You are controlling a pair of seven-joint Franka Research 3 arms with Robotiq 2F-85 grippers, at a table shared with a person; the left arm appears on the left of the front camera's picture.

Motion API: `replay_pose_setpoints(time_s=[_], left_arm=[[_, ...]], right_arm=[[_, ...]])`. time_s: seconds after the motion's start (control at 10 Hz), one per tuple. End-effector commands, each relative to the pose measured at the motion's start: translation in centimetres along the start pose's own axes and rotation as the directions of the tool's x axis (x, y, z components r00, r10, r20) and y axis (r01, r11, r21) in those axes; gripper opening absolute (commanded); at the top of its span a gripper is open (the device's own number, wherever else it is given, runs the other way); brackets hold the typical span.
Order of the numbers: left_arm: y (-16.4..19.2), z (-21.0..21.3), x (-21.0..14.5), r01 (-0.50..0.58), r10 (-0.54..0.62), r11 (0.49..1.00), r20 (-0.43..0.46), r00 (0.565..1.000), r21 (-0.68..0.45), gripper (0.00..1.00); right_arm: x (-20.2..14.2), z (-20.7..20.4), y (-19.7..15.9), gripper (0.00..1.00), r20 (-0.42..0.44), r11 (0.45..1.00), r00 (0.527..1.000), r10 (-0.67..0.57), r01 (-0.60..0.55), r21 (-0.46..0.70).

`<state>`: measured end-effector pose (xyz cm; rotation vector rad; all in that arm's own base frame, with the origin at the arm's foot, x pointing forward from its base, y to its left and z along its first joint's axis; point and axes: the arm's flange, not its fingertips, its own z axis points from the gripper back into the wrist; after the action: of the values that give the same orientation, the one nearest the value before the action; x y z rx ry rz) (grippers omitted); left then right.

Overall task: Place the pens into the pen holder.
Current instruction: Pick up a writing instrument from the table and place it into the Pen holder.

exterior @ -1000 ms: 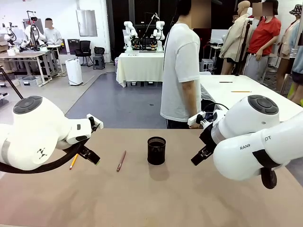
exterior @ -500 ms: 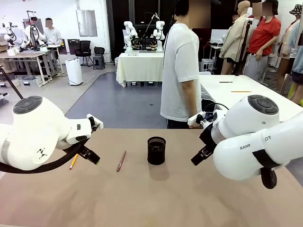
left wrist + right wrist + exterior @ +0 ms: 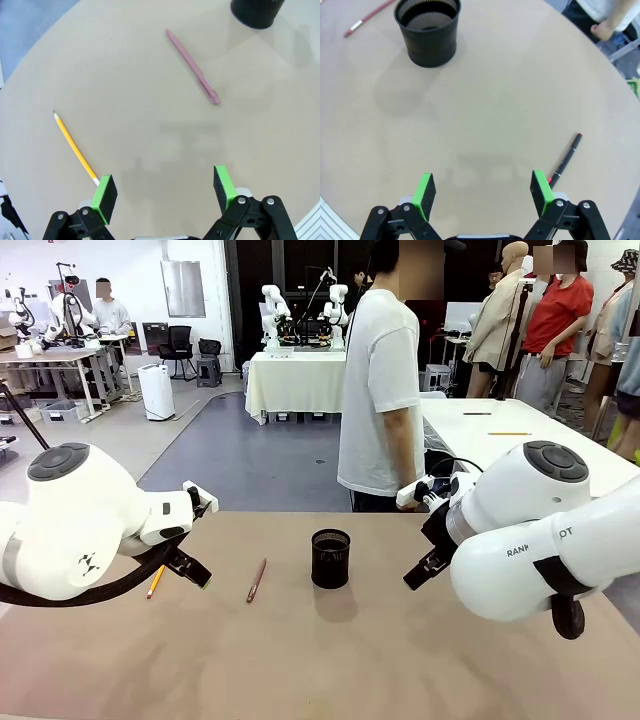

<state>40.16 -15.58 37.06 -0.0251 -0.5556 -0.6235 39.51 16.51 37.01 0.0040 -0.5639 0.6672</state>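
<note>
The black mesh pen holder (image 3: 331,558) stands upright mid-table, also seen in the right wrist view (image 3: 428,31) and at the top edge of the left wrist view (image 3: 256,11). The reddish-brown pen (image 3: 257,580) (image 3: 192,66) (image 3: 369,18) lies left of it. Further left lies the yellow-orange pencil (image 3: 155,581) (image 3: 75,149), close to one pad of my open left gripper (image 3: 163,193) (image 3: 190,571). The black pen with a red end (image 3: 565,160) lies by a pad of my open right gripper (image 3: 483,193). Both grippers hover above the table, holding nothing.
A person in a white T-shirt (image 3: 382,390) stands at the far side of the tan table (image 3: 320,660), a hand (image 3: 605,30) near its edge. Bare tabletop lies between the pens and the holder.
</note>
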Motion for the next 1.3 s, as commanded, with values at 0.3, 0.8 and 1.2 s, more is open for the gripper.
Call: replay_pose_setpoints(time_s=[0.3,0.8,1.2], left_arm=[[-1.2,2.9,-1.2,0.184,-0.185,0.983,0.206,0.961,0.027,1.0],[-2.0,1.8,2.2,0.158,-0.159,0.987,0.146,0.976,0.021,1.0],[-2.0,1.8,2.2,0.158,-0.159,0.987,0.146,0.976,0.021,1.0]], right_arm=[[1.5,0.2,1.9,1.0,-0.17,0.973,0.985,0.021,-0.059,-0.223],[-0.4,0.9,-0.5,1.0,-0.131,0.983,0.99,0.046,-0.068,-0.17],[-0.4,0.9,-0.5,1.0,-0.131,0.983,0.99,0.046,-0.068,-0.17]])
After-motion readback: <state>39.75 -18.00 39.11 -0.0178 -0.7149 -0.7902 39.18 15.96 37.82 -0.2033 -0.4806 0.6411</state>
